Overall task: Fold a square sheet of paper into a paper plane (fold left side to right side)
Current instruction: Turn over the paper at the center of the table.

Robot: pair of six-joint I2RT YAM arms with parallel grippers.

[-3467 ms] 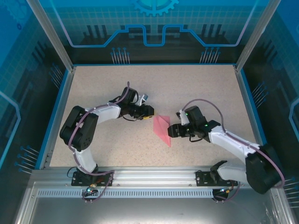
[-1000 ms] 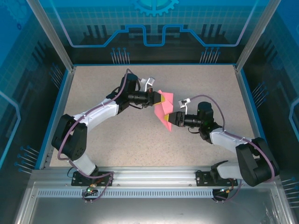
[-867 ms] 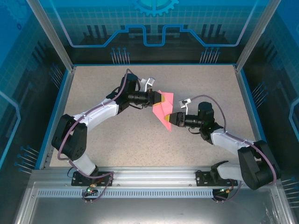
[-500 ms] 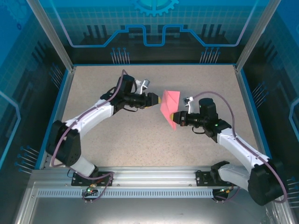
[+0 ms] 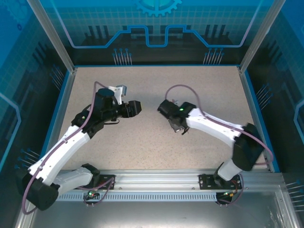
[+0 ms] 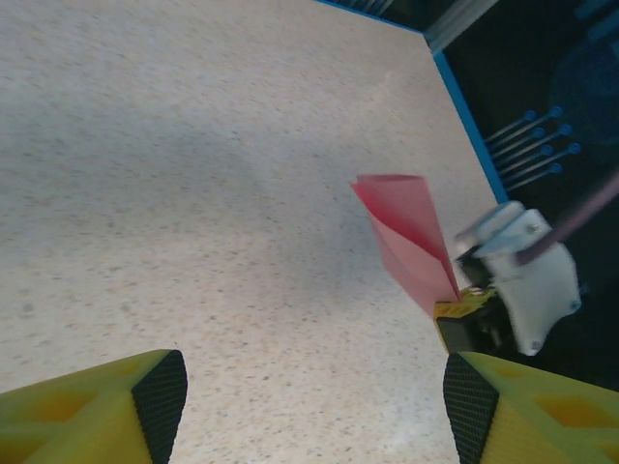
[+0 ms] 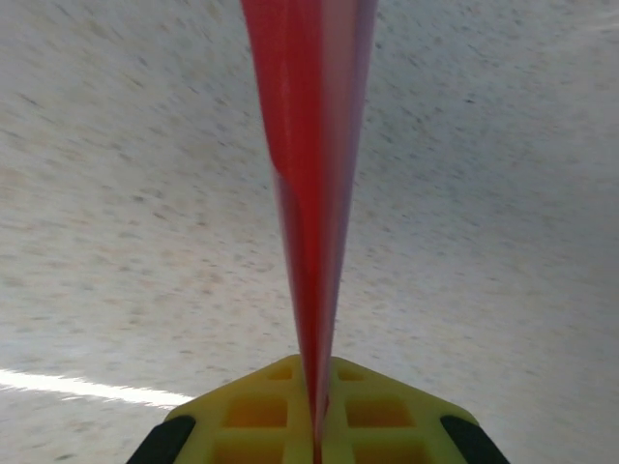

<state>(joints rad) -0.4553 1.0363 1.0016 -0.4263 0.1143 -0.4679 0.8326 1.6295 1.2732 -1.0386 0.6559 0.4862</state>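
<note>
Surface: speckled beige table point(image 5: 152, 80), matte. A blue rim point(image 5: 56, 114) runs along its left, far and right edges. A silver rail point(image 5: 152, 183) crosses the bottom of the overhead frame. Blue see-through walls point(image 5: 156, 28) with printed line patterns close in three sides.

Overhead view: the left arm point(image 5: 71, 142) reaches up from the lower left. The left gripper point(image 5: 135, 108) sits left of centre, pointing right. The right arm point(image 5: 213, 128) sweeps in from the lower right to just right of centre. The two wrist ends are near each other but apart.

Left wrist view adds: the left gripper point(image 6: 314, 406) is released, its yellow fingers point(image 6: 97, 416) wide apart at the bottom corners. Right of centre is the pink paper point(image 6: 411, 237), folded to a narrow wedge. It sticks out toward the upper left from the right gripper point(image 6: 462, 307), which pinches its lower point. Cannot tell whether the paper touches the table.

Right wrist view adds: the pink paper point(image 7: 309, 184) is edge-on, a thin red blade up the middle of the frame. The right gripper point(image 7: 314, 425) is clenched on its near end, yellow fingers point(image 7: 261, 411) against both sides. The table behind is blurred.
</note>
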